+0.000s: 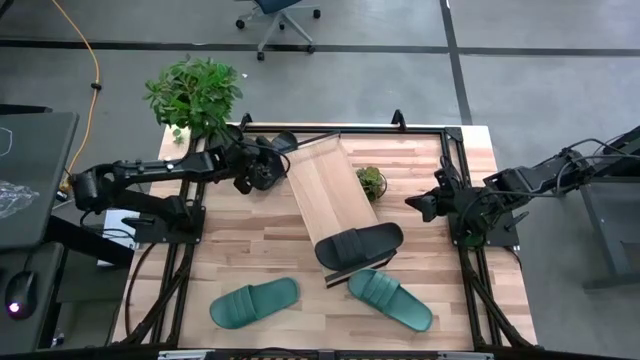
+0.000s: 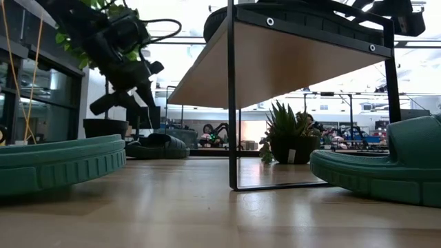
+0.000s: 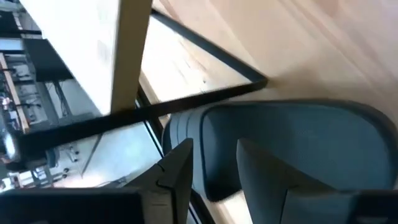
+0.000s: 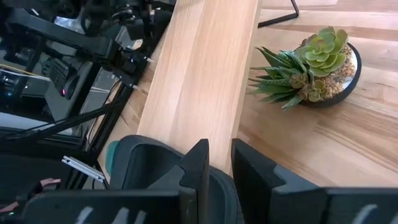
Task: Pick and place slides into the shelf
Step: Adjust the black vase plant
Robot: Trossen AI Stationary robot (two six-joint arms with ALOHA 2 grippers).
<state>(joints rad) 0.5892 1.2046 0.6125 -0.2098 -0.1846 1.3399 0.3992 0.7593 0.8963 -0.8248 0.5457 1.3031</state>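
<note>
1. Tabletop (image 1: 250,250): pale butcher-block wood, filling the middle of the high view, arms entering from both sides.
2. Shelf (image 1: 325,185): long light plank on a thin dark frame, set slantwise from upper centre down towards the middle of the frame.
3. Left gripper (image 1: 268,165): upper left of centre, at the shelf's upper end. In its wrist view (image 3: 216,149), fingers (image 3: 177,180) parted with a clear gap, clamping nothing, poised just over a black slide.
4. Right gripper (image 1: 420,205): right of centre, near the potted succulent, close to the first black slide. In its wrist view (image 4: 221,149), jaws only slightly parted, empty.
5. First black slide (image 1: 360,245): lying across the shelf's lower end, centre of the frame.
6. Second black slide (image 3: 292,143): on the tabletop just beside the shelf's frame, at the upper end.
7. Two teal slides: one lower left (image 1: 253,302), one lower centre-right (image 1: 390,298), both flat on the tabletop, the latter near the first black slide.
8. Potted succulent (image 1: 371,182): small, just right of the shelf.
</note>
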